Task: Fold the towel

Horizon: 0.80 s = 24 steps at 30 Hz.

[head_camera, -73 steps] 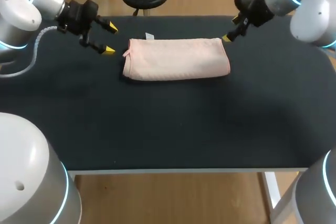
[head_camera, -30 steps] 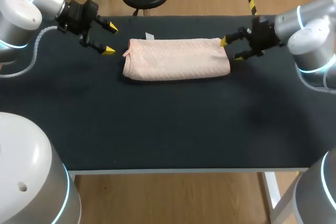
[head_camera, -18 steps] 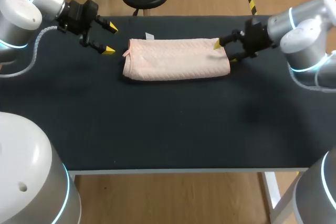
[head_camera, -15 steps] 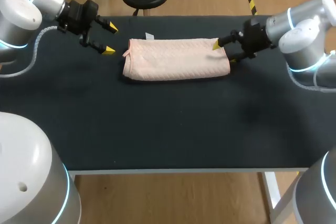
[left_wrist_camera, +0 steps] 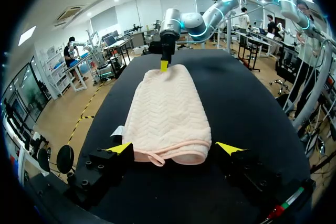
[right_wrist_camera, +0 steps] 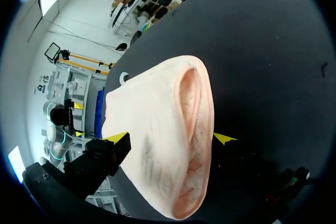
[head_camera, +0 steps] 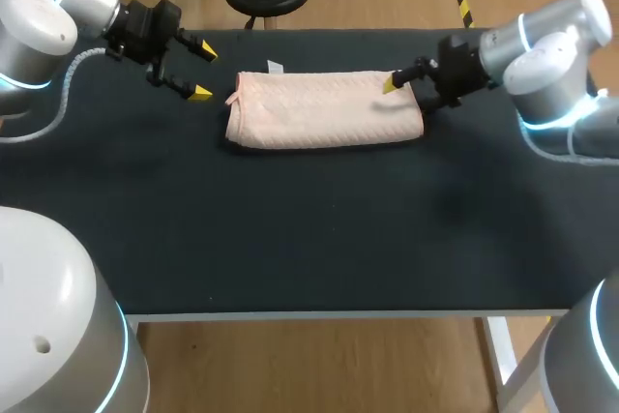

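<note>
Both sets gape wide: left jaws near the folded pink towel on the tabletop, right jaws straddling its right end. Soft, light, limp cloth, likely best pinched through that end's layers.

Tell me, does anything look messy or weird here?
Nothing really. The pink folded cloth towel lies flat and neat on the black table; only its small white tag pokes out at one far corner.
</note>
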Motion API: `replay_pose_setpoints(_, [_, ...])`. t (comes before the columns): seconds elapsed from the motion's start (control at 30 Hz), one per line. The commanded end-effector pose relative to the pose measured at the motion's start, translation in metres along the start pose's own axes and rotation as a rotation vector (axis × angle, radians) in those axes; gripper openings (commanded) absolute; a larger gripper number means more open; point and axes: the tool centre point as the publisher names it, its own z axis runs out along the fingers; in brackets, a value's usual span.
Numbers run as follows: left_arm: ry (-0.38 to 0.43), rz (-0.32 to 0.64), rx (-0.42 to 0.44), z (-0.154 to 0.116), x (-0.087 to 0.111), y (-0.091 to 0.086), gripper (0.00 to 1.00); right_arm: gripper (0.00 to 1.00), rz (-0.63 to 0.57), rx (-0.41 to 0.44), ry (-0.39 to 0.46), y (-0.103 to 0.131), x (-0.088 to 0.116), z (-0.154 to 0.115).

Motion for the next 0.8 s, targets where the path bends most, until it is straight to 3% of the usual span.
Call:
replay_pose_setpoints(0.03, [-0.003, 0.001, 0.001, 0.0, 0.001, 0.0, 1.0, 0.96, -0.002, 0.003, 0.006, -0.001, -0.003, 0.018])
replay_pose_setpoints(0.07, [-0.003, 0.001, 0.001, 0.0, 0.001, 0.0, 1.0, 0.52, -0.006, 0.002, 0.007, -0.001, -0.001, 0.019])
replay_pose_setpoints(0.2, [-0.003, 0.001, 0.001, 0.0, 0.001, 0.0, 1.0, 0.0, -0.017, -0.004, -0.004, 0.0, 0.002, 0.019])
replay_pose_setpoints(0.53, [-0.003, 0.001, 0.001, 0.0, 0.001, 0.0, 1.0, 0.0, -0.067, -0.076, -0.118, 0.013, 0.015, 0.008])
replay_pose_setpoints(0.8, [-0.003, 0.001, 0.001, 0.0, 0.001, 0.0, 1.0, 0.0, -0.132, -0.12, -0.156, 0.03, 0.063, 0.016])
